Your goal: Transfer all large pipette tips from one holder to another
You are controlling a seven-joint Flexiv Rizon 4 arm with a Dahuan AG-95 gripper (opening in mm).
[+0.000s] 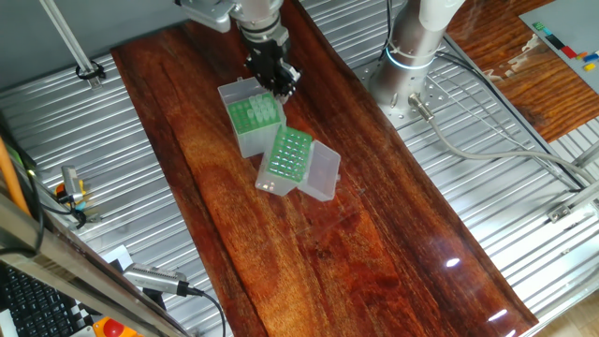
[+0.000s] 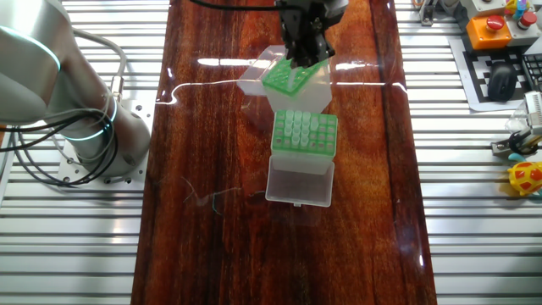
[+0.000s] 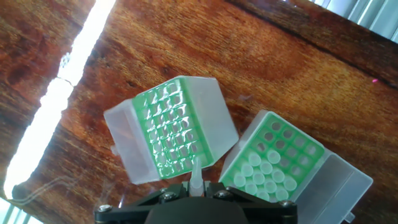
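Black two-finger gripper (image 3: 196, 190) clenched on one slender pale translucent conical tip (image 3: 196, 175), poised above the grey-sided box with the green hole-grid top (image 3: 169, 129), its holes looking empty, just beside the clear-sided green-topped box (image 3: 272, 165) holding the other whitish tips (image 3: 261, 177) on the dark wooden table (image 3: 298, 74).

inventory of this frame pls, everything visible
Clear-sided box: 1, green grid top, lid open, partly filled with tips.
Grey-sided box: 1, green grid, whitish lid open, beside the clear box, holes looking empty.
Held tip: 1, pale, between the fingers.
Table: 1, dark red wood.
Controller: 1, orange with red button, off the table; small items near it unclear.
Arm base: 1, silver.
Gripper: 1, black, shut on the tip.
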